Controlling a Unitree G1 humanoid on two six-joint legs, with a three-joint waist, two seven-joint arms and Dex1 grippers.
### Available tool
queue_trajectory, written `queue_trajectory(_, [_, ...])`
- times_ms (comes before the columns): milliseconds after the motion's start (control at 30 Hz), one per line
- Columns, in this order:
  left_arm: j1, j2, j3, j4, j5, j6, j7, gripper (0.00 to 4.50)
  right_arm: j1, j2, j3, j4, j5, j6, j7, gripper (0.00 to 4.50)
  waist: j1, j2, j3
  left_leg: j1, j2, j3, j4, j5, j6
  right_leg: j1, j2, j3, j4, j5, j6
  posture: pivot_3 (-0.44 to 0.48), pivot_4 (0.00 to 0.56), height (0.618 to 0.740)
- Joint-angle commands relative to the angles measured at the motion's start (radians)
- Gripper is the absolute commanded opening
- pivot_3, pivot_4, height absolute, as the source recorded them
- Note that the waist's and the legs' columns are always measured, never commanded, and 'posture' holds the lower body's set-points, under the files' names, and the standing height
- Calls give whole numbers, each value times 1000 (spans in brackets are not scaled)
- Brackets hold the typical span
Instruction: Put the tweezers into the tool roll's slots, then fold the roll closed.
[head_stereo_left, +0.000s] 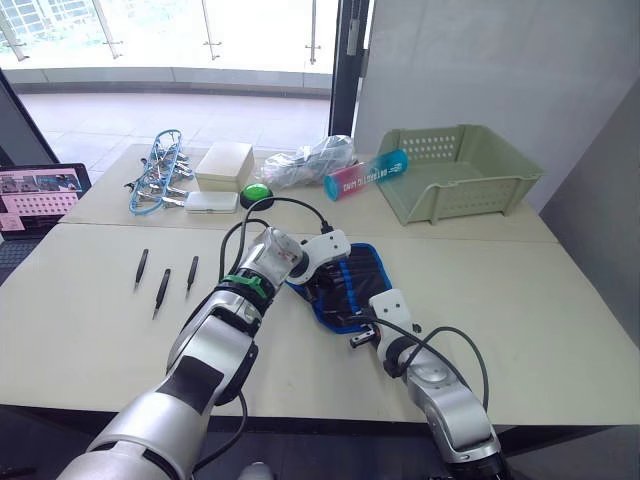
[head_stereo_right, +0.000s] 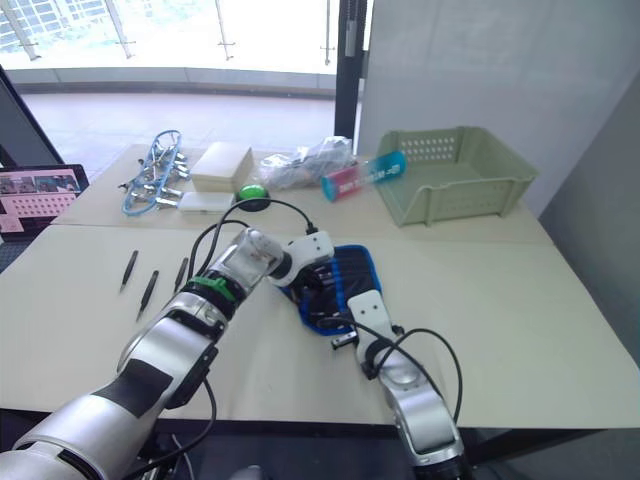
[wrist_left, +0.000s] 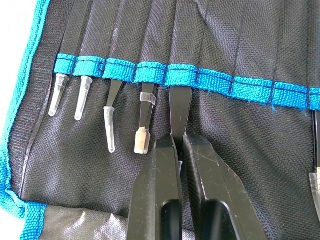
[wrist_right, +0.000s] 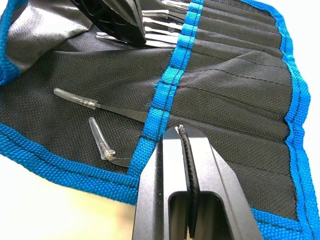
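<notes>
Black fingers, L hand (wrist_left: 179, 150): closing on a tweezer (wrist_left: 178, 112), pinching its exposed end just below the blue band; its body is sitting in a slot (wrist_left: 182, 75) w/ the band crossing over it.
L hand job: judging it to be seating or pushing this tweezer home; can't tell how deep it's sitting.
R hand (wrist_right: 184, 150): fingers pressed together, nothing seen between them; tips resting on the blue band (wrist_right: 170, 82) of the tool roll, prob. pinning the fabric down.
Tool roll (head_stereo_left: 345, 285): lying open and flat on the near worktop (head_stereo_left: 520, 300), between the two arms, blue edging all round.
Filled so far, L wrist view: four capped tips poking out under the band beside the gripped one, i.e. four tweezers already slotted, plus another tip at the far edge of that view.
R wrist view: two more capped tips (wrist_right: 75, 97) sticking out from under the band nr the R hand; whether these overlap w/ the L-view count, can't tell.
Empty slots: several flat, unfilled pockets showing btwn the filled groups.
Still loose: three tweezers (head_stereo_left: 162, 290) lying side by side on the worktop, well apart from the roll, on the robot's L.
Progress: roughly past halfway on slotting, as a judgement; three loose ones + the one in hand remaining.
Fold: not yet done; roll is fully spread.
Clutter behind: clips bundle (head_stereo_left: 155, 175), white box (head_stereo_left: 224, 163), green basket (head_stereo_left: 460, 170) on the far worktop, not part of the job.
</notes>
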Motion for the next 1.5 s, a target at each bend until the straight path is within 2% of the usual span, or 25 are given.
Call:
queue_trajectory(33, [-15,13,37,-68,-45,-20,-4,376,67,-8,23,113,-9,112,3,0,-2,0,0,0,0,0,0,0,0,0,0,0,0,0,0,0,150,716])
queue_trajectory(233, [13,98,54,-197,-80,27,-59,2301,67,-5,26,114,-10,112,3,0,-26,0,0,-2,0,0,-3,0,0,-2,0,0,2,0,0,0,150,716])
queue_trajectory(433, [112,285,159,-465,-191,173,-144,4323,53,-13,26,126,-8,107,15,0,-41,2,1,-1,0,0,-5,2,-4,-3,0,0,2,-1,1,0,150,716])
queue_trajectory(467, [144,312,205,-520,-227,191,-139,4469,52,-15,25,126,-8,107,16,0,-42,2,1,-1,0,0,-5,2,-4,-2,0,0,2,-1,1,0,150,716])
queue_trajectory(600, [328,406,393,-719,-357,180,-97,4469,45,-25,28,125,-10,105,24,0,-43,2,1,-1,0,0,-5,2,-3,-2,0,0,3,-1,1,0,150,716])
queue_trajectory(733, [550,496,567,-877,-425,182,-14,4469,44,-37,28,115,-8,107,39,0,-46,2,2,-1,0,0,-5,0,-1,-2,0,1,3,-1,1,0,150,716])
queue_trajectory(867, [765,552,788,-987,-501,304,84,4469,38,-61,27,109,-5,106,64,0,-42,3,2,-1,0,-1,-5,0,0,-2,0,1,2,-1,1,0,150,716])
queue_trajectory(933, [872,552,901,-1053,-537,337,126,4469,34,-70,28,107,-4,107,75,0,-42,3,2,-1,0,-1,-5,0,0,-3,0,1,2,-1,1,0,150,716])
queue_trajectory(1033, [981,545,989,-1132,-574,355,171,4469,29,-81,30,107,-3,109,90,0,-34,0,2,-2,0,-2,-5,-1,0,-3,0,0,1,-1,1,0,150,716])
queue_trajectory(1233, [1279,442,1253,-1268,-633,328,268,4469,1,-117,44,125,1,104,143,0,-43,0,1,0,0,-1,-6,-1,0,-2,0,1,-6,-1,0,0,150,716])
queue_trajectory(1367, [1384,411,1281,-1299,-664,331,298,4469,-2,-124,50,130,2,101,158,0,-36,-3,0,0,0,-2,-7,-1,0,-2,0,-1,-6,-2,0,0,150,716])
queue_trajectory(1500, [1416,388,1282,-1308,-694,329,347,4469,-7,-126,58,136,-1,97,169,0,-33,-3,0,4,0,-3,-7,-2,0,-2,0,-1,-6,-2,-1,0,150,716])
